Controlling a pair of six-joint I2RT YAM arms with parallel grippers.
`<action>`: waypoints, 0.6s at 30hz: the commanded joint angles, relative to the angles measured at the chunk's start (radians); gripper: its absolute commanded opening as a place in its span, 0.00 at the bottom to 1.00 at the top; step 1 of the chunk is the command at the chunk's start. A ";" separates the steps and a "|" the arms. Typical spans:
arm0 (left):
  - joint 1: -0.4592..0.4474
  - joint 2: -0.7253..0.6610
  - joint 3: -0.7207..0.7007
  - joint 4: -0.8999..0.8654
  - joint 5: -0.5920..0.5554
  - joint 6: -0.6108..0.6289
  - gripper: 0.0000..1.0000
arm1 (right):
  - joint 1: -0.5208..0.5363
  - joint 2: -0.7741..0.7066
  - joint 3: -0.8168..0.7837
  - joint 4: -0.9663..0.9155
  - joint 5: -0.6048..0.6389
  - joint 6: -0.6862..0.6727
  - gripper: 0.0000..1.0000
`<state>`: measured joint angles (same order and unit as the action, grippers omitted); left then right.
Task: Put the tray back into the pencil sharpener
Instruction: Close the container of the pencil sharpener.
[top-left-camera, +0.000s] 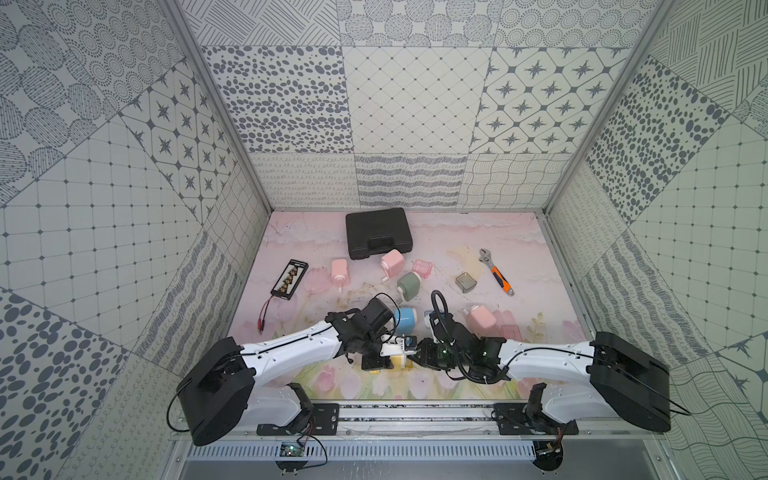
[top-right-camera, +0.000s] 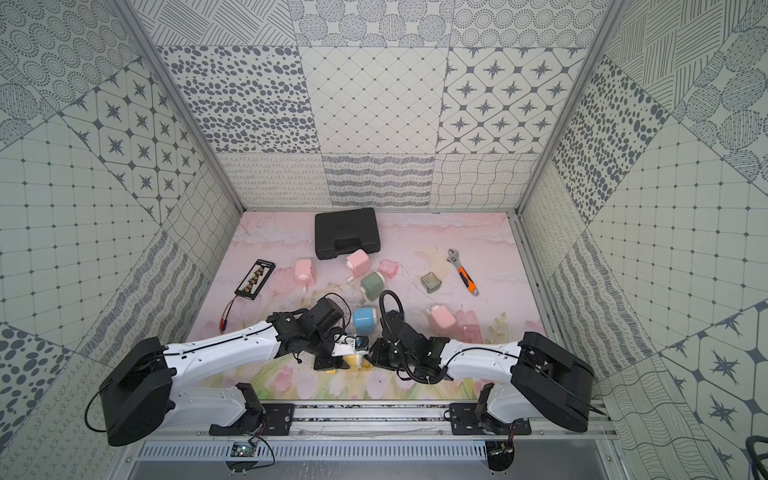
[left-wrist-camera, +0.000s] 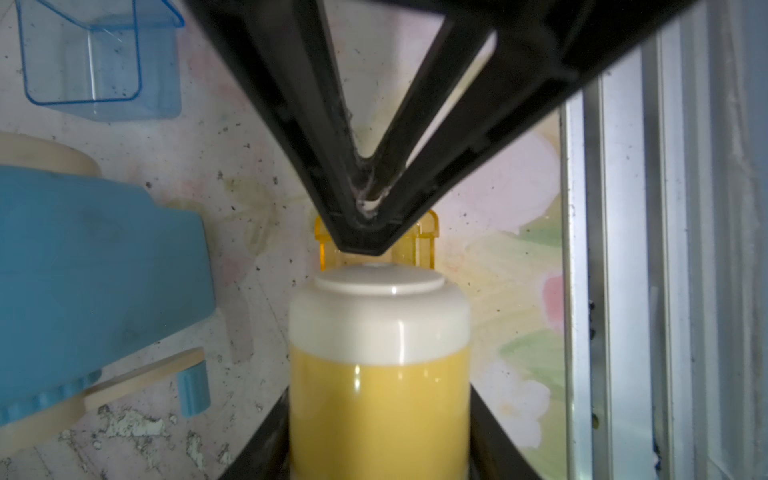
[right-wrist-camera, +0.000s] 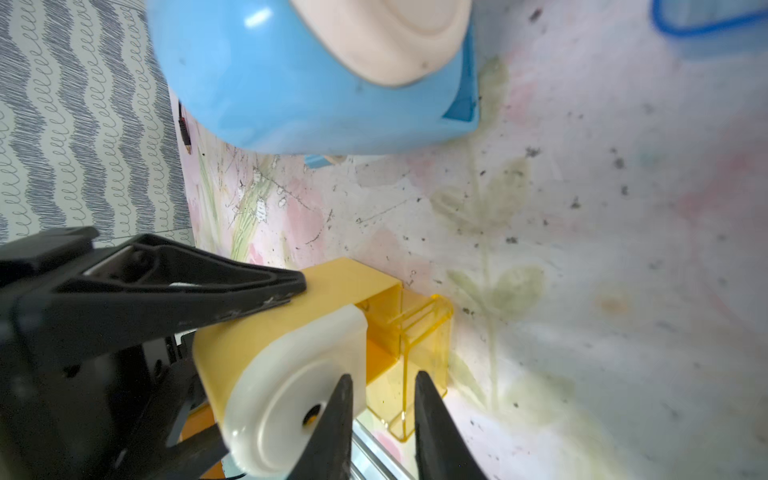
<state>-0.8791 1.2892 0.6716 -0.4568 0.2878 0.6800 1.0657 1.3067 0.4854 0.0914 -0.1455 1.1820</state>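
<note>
Pushing off-axis could jam the yellow tray (right-wrist-camera: 424, 340), half out of the yellow sharpener (left-wrist-camera: 378, 395) at the lower centre in both top views; the right fingers (right-wrist-camera: 434, 436), part open near its end wall, might slip off. The left fingers (left-wrist-camera: 270, 444) clamp the sharpener's body. Dark specks (right-wrist-camera: 532, 151) litter the pink floral surface (top-left-camera: 457, 232); patterned grey-white walls (top-left-camera: 415, 104) enclose it.

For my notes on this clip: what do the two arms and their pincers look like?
The left arm and right arm match: white moulded links, black joints, bulky black base housings. A thin black cable runs along each link; a ribbed black hose loops over the right wrist. The left pincer and right pincer have black, open-framed triangular fingers.
</note>
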 joint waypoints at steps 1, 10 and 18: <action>-0.008 0.019 -0.013 0.037 -0.078 -0.011 0.30 | 0.002 -0.092 -0.010 -0.108 0.098 0.021 0.24; -0.012 0.022 -0.020 0.044 -0.074 -0.011 0.30 | 0.011 0.018 0.032 -0.101 0.052 0.005 0.13; -0.014 0.025 -0.023 0.047 -0.067 -0.013 0.30 | 0.011 0.174 0.034 0.125 -0.069 0.030 0.11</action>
<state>-0.8829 1.2953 0.6685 -0.4335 0.2920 0.6792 1.0721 1.4578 0.4927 0.0883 -0.1646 1.1976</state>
